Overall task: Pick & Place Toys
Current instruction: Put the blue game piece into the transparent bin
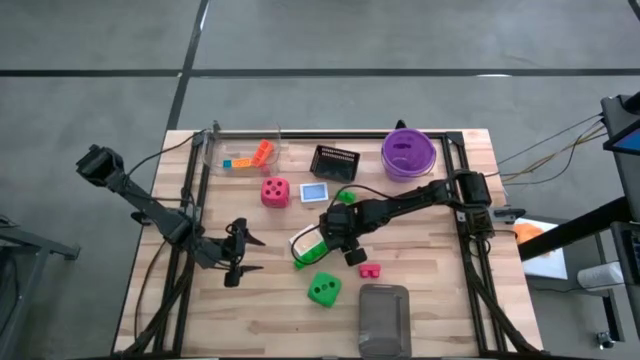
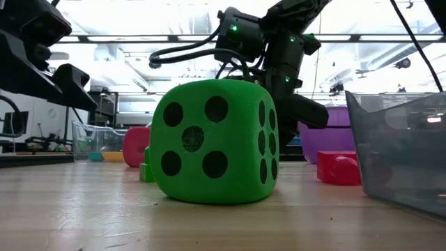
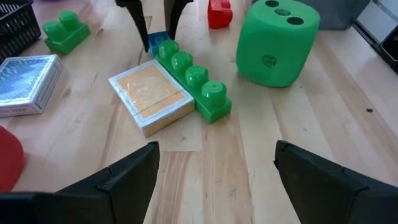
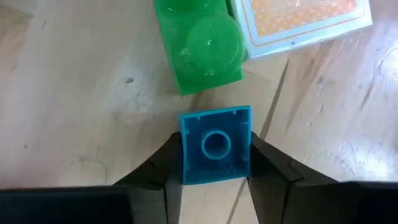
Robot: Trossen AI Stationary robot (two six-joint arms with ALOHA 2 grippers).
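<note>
Mid-pick right now, pretty clearly. Right claw (image 4: 214, 180) clamped on a small blue brick (image 4: 216, 145), hollow underside facing the wrist camera, 1 finger on each side of it. Sitting just beside the end of the long green brick (image 3: 191, 79), which lies against the orange-backed card pack (image 3: 152, 96) near the middle of the bench (image 1: 430, 290). Can't tell from these views whether the blue brick is off the wood yet or still resting on it.

Left claw (image 3: 214, 171) parked low on the left side, fingers wide apart, nothing in them, just pointing at the pile.

Looks like the next move needs a straight lift, keeping clear of the green brick and cards so they don't get dragged along. Then a carry to a container, probably the clear bin at the far left. Loads left after that: green die (image 1: 323, 289), red die (image 1: 275, 192), red brick (image 1: 370, 270).
</note>
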